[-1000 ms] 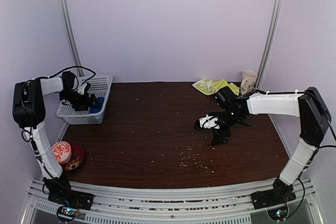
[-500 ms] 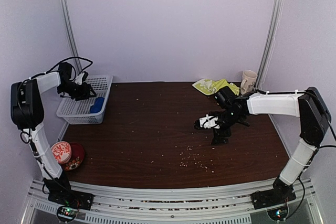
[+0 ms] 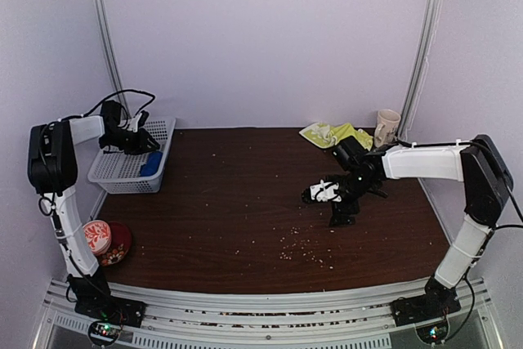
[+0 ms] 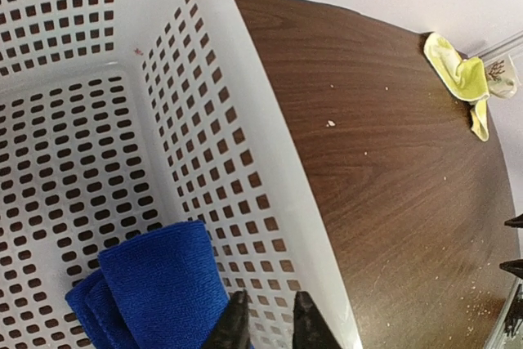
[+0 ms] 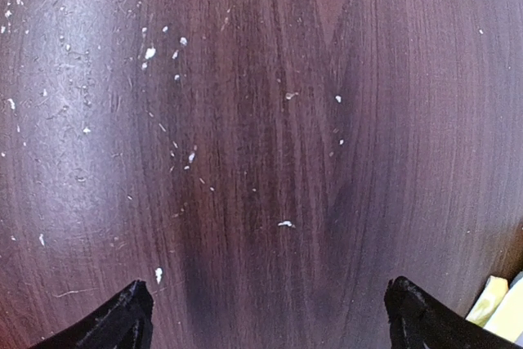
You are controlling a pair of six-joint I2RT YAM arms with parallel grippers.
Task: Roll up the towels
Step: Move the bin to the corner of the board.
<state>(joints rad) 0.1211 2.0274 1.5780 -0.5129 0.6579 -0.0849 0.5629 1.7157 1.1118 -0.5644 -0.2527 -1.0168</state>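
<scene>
Presently the blue towel [image 4: 159, 284] lies rolled inside the white basket [image 4: 237, 120], close against its table-side wall. The left gripper [image 4: 268, 316] hangs over that same wall, just beside the roll. Its jaws are narrow, with a slim gap between them, and hold nothing. The yellow-green towel [image 3: 333, 134] lies crumpled and unrolled, well apart from the basket at the table's [image 5: 261, 120] far edge. The right gripper [image 5: 270, 300] is also well apart from the basket. It hovers low over crumb-strewn wood, jaws spread wide and empty.

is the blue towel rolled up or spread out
Rolled up. In the left wrist view the blue towel is a compact bundle with layered ends showing, lying inside the white basket, not spread flat.
</scene>
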